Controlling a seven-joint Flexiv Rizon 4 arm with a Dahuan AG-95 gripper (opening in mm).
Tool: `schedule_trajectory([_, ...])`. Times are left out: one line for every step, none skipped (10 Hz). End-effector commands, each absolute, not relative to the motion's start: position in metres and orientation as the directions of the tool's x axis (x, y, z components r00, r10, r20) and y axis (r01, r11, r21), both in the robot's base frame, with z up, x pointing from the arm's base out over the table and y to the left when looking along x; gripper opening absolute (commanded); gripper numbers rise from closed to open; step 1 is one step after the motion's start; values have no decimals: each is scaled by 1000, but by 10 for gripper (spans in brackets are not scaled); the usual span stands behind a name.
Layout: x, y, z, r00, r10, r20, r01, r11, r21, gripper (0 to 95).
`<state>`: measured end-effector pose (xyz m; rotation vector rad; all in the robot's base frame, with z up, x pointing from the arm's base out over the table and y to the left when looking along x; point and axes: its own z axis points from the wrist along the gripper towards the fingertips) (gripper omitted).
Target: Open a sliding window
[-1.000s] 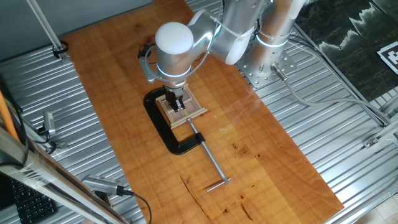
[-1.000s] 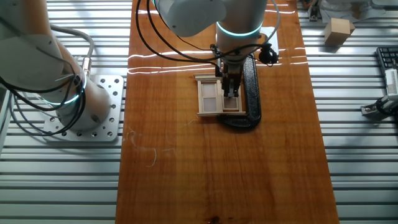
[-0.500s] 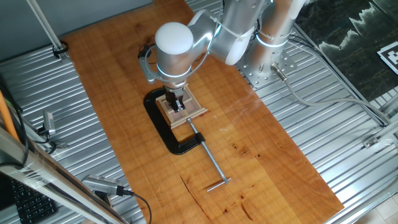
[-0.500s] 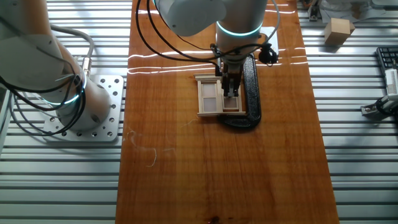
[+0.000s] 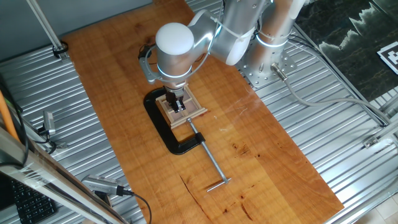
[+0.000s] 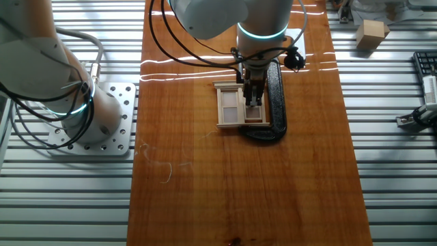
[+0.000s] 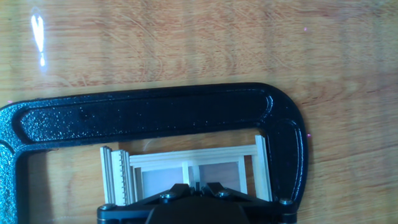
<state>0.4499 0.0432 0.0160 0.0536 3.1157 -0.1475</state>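
Here the sliding window [image 6: 239,106] lies flat on the wooden board [image 6: 239,191], held inside the mouth of a black C-clamp [image 5: 163,127] whose long metal screw [image 5: 210,163] runs away from it across the board and ends in a small crossbar. The gripper [image 5: 178,104] stands directly above the window, pointing straight down, with its dark fingertips down on the frame's face. In the other fixed view the gripper [image 6: 253,101] sits over the half of the window nearest the clamp's black spine, while the other half, with its pale panes and cross, lies uncovered beside it. The fingers look drawn close together with only a narrow gap, but whether they pinch a bar of the window or simply press on it cannot be told from either fixed view. In the hand view the sliding window [image 7: 193,171] fills the lower middle, its light wood rails and a brownish pane showing just above the dark body of the gripper [image 7: 198,186], and the C-clamp [image 7: 155,115] arcs around it on three sides; the fingertips themselves are hidden at the bottom edge. The window's grooved side rail stands at the left of that view, close to the clamp's inner edge. The robot's arm [image 5: 205,34] reaches in from its base plate [image 6: 102,123], which is bolted to the ribbed metal table [image 6: 396,191] beside the board.
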Motion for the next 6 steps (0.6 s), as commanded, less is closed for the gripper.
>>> schedule_trajectory([450,45,14,-999,32,-24,34,995,-91,0])
schedule_trajectory([450,45,14,-999,33,-23,35,995,-91,0])
schedule_trajectory([450,46,14,-999,33,-23,35,995,-91,0])
schedule_trajectory([450,46,14,-999,33,-23,35,995,-92,0])
schedule_trajectory([449,47,14,-999,32,-23,34,995,-92,0])
schedule_trajectory([449,48,14,-999,33,-24,35,995,-91,0])
